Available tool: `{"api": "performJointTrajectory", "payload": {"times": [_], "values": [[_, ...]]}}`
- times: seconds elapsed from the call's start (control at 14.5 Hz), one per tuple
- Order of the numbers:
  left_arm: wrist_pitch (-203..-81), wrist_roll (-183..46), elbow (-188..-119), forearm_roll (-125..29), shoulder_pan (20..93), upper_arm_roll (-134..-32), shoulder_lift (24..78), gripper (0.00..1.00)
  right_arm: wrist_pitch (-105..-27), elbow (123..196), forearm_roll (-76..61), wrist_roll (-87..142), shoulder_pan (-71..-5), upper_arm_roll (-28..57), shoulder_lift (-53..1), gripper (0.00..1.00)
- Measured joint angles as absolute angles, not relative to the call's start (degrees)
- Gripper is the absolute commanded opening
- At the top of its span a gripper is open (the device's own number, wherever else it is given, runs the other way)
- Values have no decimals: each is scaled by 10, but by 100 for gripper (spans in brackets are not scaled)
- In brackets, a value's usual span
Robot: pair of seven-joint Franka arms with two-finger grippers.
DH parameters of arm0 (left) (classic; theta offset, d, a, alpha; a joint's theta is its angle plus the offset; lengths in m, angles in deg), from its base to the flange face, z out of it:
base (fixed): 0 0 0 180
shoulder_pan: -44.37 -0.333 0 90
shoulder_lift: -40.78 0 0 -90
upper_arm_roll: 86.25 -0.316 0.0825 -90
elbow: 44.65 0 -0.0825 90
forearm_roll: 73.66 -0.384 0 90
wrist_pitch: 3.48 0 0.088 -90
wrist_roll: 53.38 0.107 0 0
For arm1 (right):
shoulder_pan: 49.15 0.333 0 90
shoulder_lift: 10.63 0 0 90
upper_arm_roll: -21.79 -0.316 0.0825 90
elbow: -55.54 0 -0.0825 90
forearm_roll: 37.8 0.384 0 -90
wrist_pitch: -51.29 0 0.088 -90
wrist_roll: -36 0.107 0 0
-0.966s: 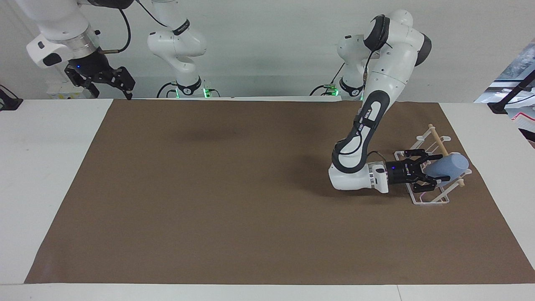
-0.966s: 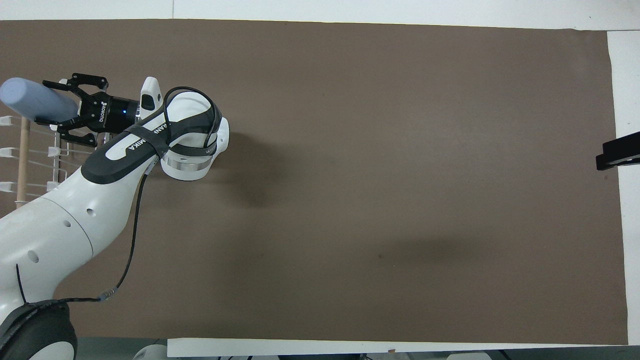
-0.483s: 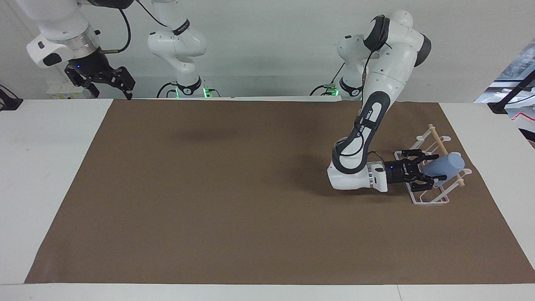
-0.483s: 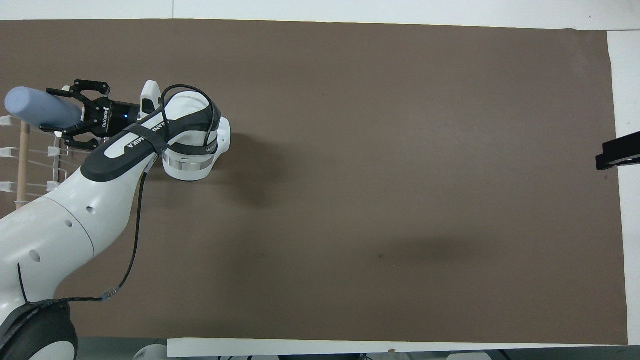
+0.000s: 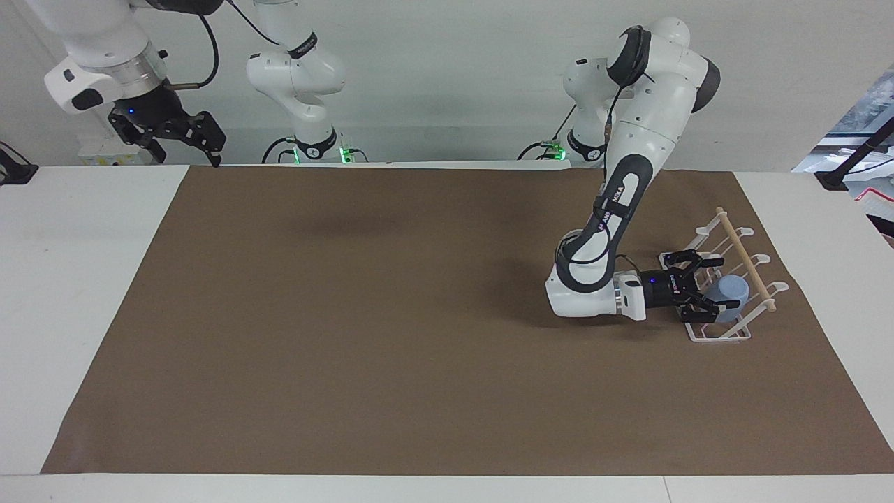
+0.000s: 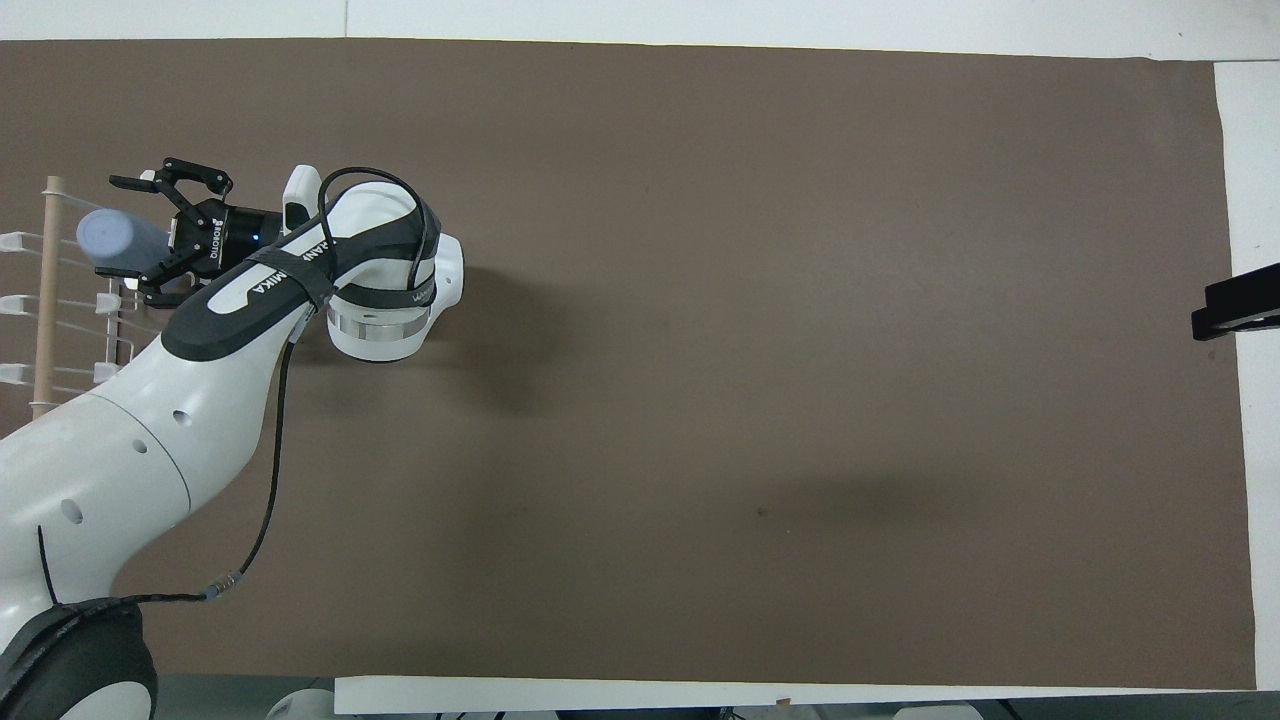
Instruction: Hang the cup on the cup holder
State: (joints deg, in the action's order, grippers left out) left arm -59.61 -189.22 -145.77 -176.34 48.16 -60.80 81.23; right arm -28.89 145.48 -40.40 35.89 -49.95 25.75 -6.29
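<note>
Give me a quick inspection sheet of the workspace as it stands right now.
Surface: brown paper mat over a white table.
Job's things: small light-blue plastic cup sits on the white wire rack with wooden dowel, at the left arm's end of the table.
Clutter: nothing seen.
Grippers: left gripper beside the cup, fingers open around it; right gripper open, raised, waiting at the right arm's end.
Cables: black cable along the left arm.
Surroundings: pale wall, green lights at both bases.
</note>
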Motion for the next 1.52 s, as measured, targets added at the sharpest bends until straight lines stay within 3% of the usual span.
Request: {"api": "performJointTrajectory", "payload": {"times": [0.34,0.69,1.17,1.52], "values": [[-613,-1791,-1435,-1739,484,-601,730,100,-289,1455,-404,359,-500,257,-63,99],[-724,-1654,-1399,-1587,454,-611,631,100,-289,1455,-404,359,-500,257,-63,99],[-878,-1265,-1390,-1185,423,-753,462,100,-289,1455,-404,359,-500,257,-63,99],[-940,-962,-1390,-885,415,-819,442,100,-289,1455,-404,359,-500,257,-63,99]]}}
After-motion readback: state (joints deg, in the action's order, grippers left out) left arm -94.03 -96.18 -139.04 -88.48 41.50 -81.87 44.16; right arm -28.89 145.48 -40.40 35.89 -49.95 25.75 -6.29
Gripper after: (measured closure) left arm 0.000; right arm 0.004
